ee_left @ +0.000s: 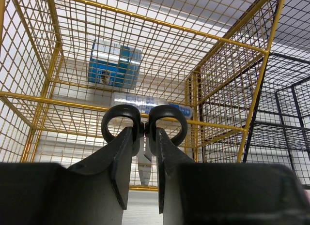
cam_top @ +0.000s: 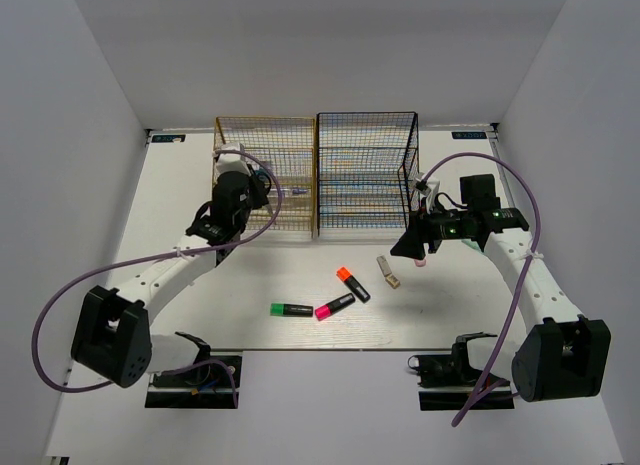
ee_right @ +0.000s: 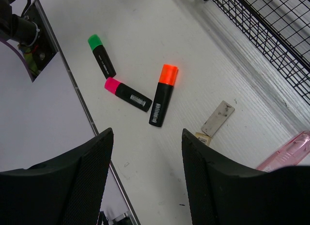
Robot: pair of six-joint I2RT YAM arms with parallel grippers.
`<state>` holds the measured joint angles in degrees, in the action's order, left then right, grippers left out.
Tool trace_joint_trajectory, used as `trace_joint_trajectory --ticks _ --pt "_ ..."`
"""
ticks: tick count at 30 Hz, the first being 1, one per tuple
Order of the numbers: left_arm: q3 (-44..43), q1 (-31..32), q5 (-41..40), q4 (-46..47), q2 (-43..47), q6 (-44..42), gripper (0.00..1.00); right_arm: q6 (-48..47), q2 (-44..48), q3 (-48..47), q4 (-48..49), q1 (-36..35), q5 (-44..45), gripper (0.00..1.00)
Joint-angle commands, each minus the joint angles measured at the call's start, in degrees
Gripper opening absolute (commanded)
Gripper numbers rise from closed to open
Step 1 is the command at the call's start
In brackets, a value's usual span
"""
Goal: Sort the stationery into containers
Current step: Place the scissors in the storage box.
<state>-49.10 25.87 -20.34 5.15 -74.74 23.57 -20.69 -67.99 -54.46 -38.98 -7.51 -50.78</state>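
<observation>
My left gripper (ee_left: 144, 133) is shut on the black-handled scissors (ee_left: 167, 119), handle loops up and blades hanging between my fingers, at the open front of the golden-yellow rack (ee_left: 218, 70). A blue round tub (ee_left: 115, 67) lies on a shelf inside that rack. In the top view the left gripper (cam_top: 260, 190) is at the yellow rack (cam_top: 265, 135). My right gripper (ee_right: 147, 135) is open and empty above the table, near the black rack (cam_top: 365, 170). Green (ee_right: 101, 55), pink (ee_right: 128, 93) and orange (ee_right: 163, 94) highlighters lie below it, with a beige piece (ee_right: 218, 117) and a pink piece (ee_right: 286, 155).
The black rack (ee_right: 271, 26) stands right of the yellow one, touching it. A white and blue labelled item (ee_left: 150, 103) lies on a yellow rack shelf below the tub. The table's near edge (ee_right: 82, 104) runs just past the highlighters.
</observation>
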Motion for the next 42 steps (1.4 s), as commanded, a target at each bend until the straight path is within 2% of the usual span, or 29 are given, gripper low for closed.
trace_joint_trajectory --ticks 1,6,18,25,31,42 --pt "1.9 -0.29 -0.23 4.95 3.55 0.42 0.0 -0.58 -0.3 -0.83 -0.39 0.47 -1.51 0.62" --pt "4.19 -0.64 -1.37 7.77 4.16 1.39 0.0 -0.67 -0.39 -0.91 -0.39 0.39 -1.51 0.62" --pt "-5.21 -1.43 -0.32 4.52 -0.4 2.53 0.0 -1.11 -0.39 -0.83 -0.39 0.48 -1.42 0.62" --pt "-6.8 -1.79 0.04 3.55 -2.16 2.8 0.0 -1.28 -0.48 -0.91 -0.57 0.56 -1.6 0.62" --pt "-3.64 -1.87 0.3 4.78 -1.81 2.44 0.0 -1.46 -0.48 -0.83 -0.66 0.48 -1.69 0.62" --pt "4.8 -1.87 -1.02 16.01 -0.49 2.44 0.0 -1.37 -0.66 -1.0 -0.92 0.74 -1.69 0.62"
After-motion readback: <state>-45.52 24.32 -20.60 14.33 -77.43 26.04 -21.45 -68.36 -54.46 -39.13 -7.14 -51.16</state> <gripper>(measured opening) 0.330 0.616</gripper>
